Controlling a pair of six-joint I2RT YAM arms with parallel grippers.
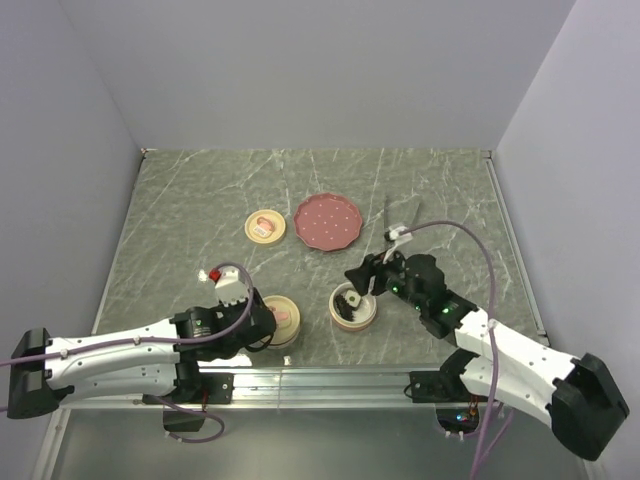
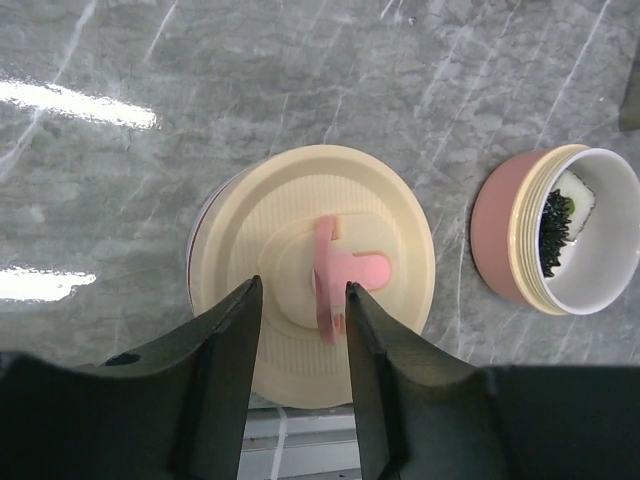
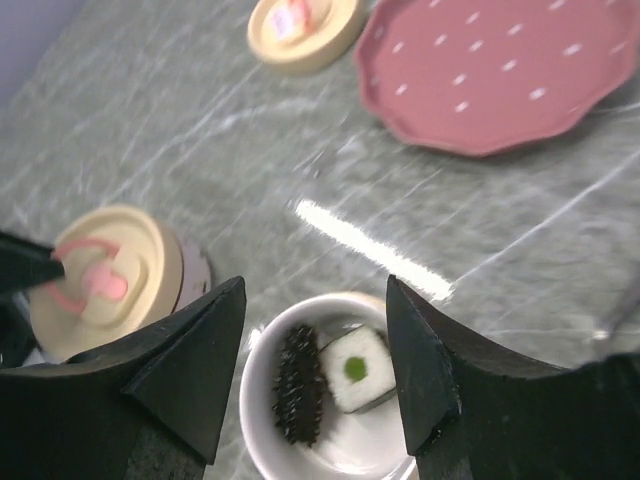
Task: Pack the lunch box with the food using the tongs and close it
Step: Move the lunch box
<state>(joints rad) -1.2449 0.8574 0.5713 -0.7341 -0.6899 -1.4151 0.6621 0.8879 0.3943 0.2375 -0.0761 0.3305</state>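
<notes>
Table layout, seen from above
Far row, L to R: loose lid (image 1: 265,226), plate (image 1: 327,222), tongs (image 1: 387,218), all laid on the table (image 1: 180,200). Near row: lidded pot (image 2: 300,215) at L, open pot (image 2: 493,235) set just to its R, not touching. Two food pieces (image 3: 355,368) are held in the open pot, side by side.
</notes>
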